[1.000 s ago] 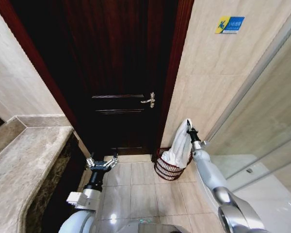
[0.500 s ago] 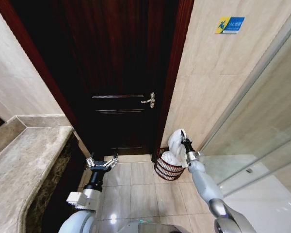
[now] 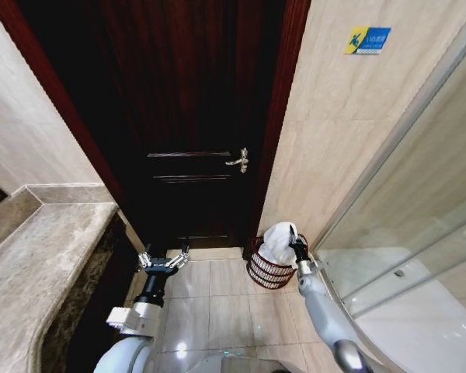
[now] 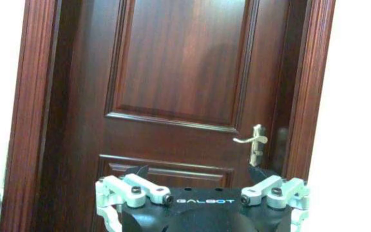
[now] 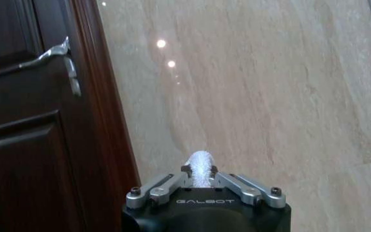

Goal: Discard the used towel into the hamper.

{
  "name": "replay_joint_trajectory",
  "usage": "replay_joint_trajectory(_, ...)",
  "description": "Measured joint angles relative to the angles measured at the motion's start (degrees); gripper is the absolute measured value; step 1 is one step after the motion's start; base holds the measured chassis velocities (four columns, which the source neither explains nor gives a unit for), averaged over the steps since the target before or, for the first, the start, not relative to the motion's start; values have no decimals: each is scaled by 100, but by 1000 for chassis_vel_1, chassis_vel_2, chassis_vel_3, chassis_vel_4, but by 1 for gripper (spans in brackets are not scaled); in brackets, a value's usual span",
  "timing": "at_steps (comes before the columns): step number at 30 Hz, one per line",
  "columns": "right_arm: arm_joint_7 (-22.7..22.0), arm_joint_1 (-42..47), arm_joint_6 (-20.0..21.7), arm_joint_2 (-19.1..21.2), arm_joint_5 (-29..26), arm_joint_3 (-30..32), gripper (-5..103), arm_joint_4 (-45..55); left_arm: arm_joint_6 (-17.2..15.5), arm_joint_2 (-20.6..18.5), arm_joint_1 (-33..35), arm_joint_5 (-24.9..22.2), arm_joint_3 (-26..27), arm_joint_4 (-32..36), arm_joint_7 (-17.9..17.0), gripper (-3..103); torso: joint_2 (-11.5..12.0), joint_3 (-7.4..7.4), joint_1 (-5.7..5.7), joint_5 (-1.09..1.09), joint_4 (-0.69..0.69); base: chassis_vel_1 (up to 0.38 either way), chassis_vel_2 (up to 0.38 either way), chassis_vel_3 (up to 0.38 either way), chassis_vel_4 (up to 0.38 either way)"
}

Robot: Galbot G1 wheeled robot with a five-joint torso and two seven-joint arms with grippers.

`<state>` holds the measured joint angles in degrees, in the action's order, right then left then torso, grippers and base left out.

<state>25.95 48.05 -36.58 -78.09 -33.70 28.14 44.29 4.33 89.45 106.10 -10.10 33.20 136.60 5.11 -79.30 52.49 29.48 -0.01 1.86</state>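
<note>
We find the towel (image 3: 278,241), white and bunched, lying in the mouth of the hamper (image 3: 269,268); the hamper stands on the tiled floor (image 3: 217,303) in the corner between the dark door (image 3: 194,116) and the beige wall (image 3: 334,132); the right gripper (image 3: 297,250) sits at the towel's far edge, fingers (image 5: 202,180) clamped on a fold of it (image 5: 200,166); well to its left, low before the door, we see the left gripper (image 3: 164,259) parked, fingers (image 4: 137,186) spread wide, holding nothing; a marble counter (image 3: 39,264) lies beyond it.

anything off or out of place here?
Nothing stands out. The right gripper is shut on the white towel, bunched over the upright reddish-brown ribbed hamper. The left gripper hangs open near the door.
</note>
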Motion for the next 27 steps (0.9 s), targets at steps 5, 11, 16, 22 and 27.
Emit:
replay_joint_trajectory(5, 100, 53, 48, -44, 47, 111, 5, -47, 0, 0, 0, 0, 0, 0, 0, 100, 0, 0, 0, 0, 0, 0, 0, 0, 0)
replay_joint_trajectory(11, 138, 76, 139, 9, -22, 95, 5, -94, 0, 0, 1, 0, 0, 0, 0, 100, -1, -1, -2, 0, 0, -38, 35, 51, -31)
replay_joint_trajectory(16, 247, 71, 206, 66, -65, 37, 5, -141, 0, 0, 0, 0, 0, 0, 0, 100, 0, 0, -1, 0, -1, -133, 125, 129, -113)
replay_joint_trajectory(22, 95, 67, 437, 44, 96, 89, 5, -203, 0, 1, -1, 0, 0, 0, 0, 100, 3, 2, 8, 3, 1, -183, 198, 183, -163)
replay_joint_trajectory(27, -236, -22, 855, 45, 449, 246, 5, -226, 0, -1, -1, 0, 0, 0, 0, 100, 4, 2, 7, -4, 0, -110, 108, 57, -52)
